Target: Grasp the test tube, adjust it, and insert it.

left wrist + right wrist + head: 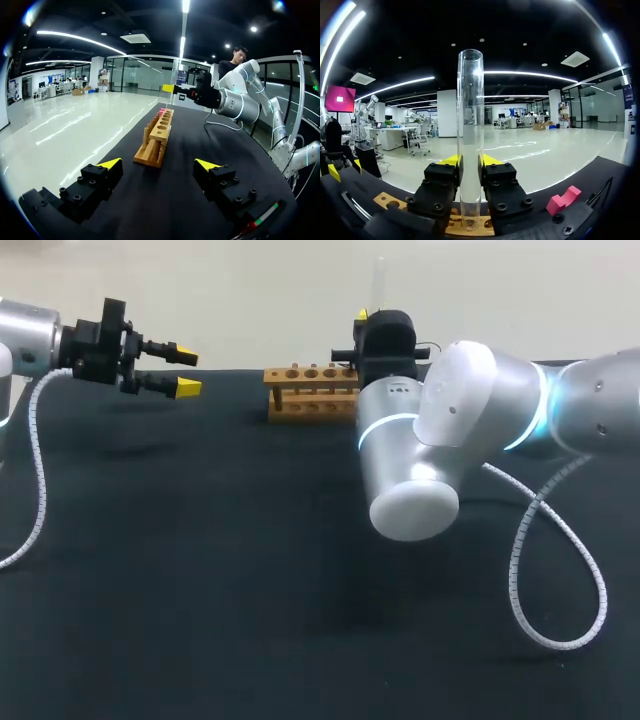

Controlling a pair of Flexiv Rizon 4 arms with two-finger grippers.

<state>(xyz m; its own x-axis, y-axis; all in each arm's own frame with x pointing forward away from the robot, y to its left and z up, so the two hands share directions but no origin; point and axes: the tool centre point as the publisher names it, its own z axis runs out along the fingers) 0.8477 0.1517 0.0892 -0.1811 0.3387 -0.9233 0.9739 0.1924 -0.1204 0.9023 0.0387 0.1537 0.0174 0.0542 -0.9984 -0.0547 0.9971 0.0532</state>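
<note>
Over the tabletop's far edge, our right gripper (470, 161) clamps the test tube (470, 125) upright above the wooden rack (310, 390), seemingly aligned for a hole; our left gripper (186, 372) hangs released near the far left corner, well clear.

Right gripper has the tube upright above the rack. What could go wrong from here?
1. The right gripper holds the test tube low, with little showing below the fingers; they may meet the wooden rack before the tube seats.
2. The tube's end may be slightly off the hole, so it might land on wood and slip or crack.
3. Most of the glass stands above the grip, so a knock could tilt it.
</note>
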